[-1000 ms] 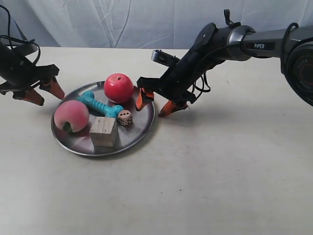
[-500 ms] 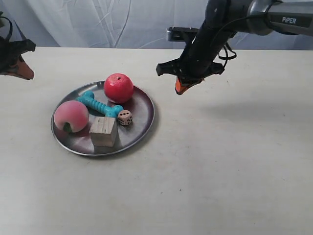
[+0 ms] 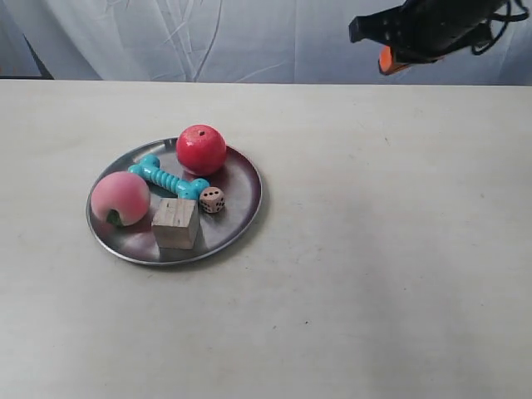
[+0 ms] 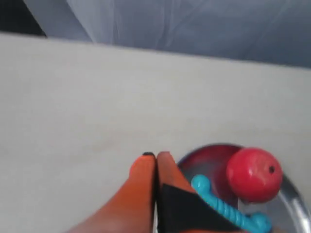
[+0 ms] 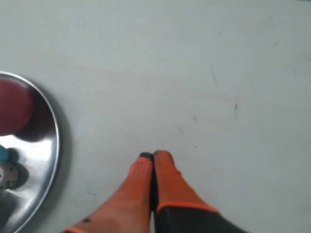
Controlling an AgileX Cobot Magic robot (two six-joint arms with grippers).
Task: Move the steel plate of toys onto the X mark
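Left claw [image 4: 155, 158] and right claw [image 5: 153, 156] are both pinching tight, empty.
Left claw is hovering near the steel plate [image 4: 206, 158]; right claw is hanging apart from it.

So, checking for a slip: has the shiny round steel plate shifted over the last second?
No. The steel plate sits at the same spot, just as far from the table's far edge as before.

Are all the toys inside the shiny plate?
All in. The red ball, peach, blue bone, wooden block and die all sit within the plate rim.
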